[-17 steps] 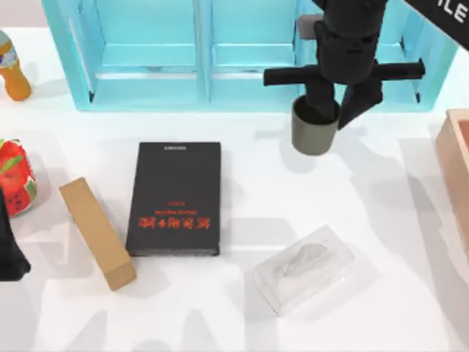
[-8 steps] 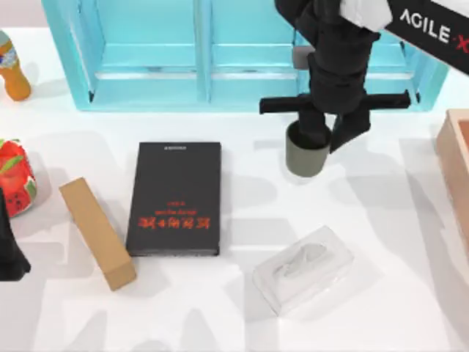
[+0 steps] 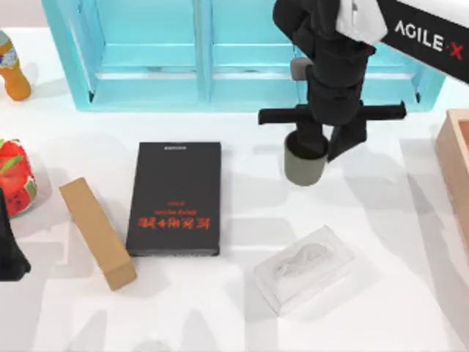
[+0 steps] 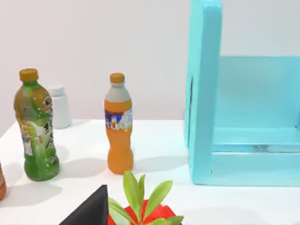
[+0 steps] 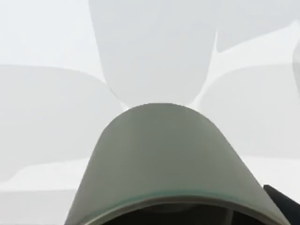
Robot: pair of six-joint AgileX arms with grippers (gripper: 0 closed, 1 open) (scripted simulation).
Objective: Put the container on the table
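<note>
White table (image 3: 410, 293), items left to right: left gripper (image 3: 9, 253) parked at left edge, finger state undeterminable; black book (image 3: 174, 198); clear tissue box (image 3: 303, 268), tissues inside; container (image 3: 305, 163), interior hidden, clamped at its rim by right gripper (image 3: 327, 139), right of the book before the turquoise shelf (image 3: 146, 59). Risk: early release could tip it.

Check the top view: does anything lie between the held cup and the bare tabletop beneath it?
Nothing visible does. The right end effector holds the olive-grey cup over bare white table, apart from the black book and the tissue box.
</note>
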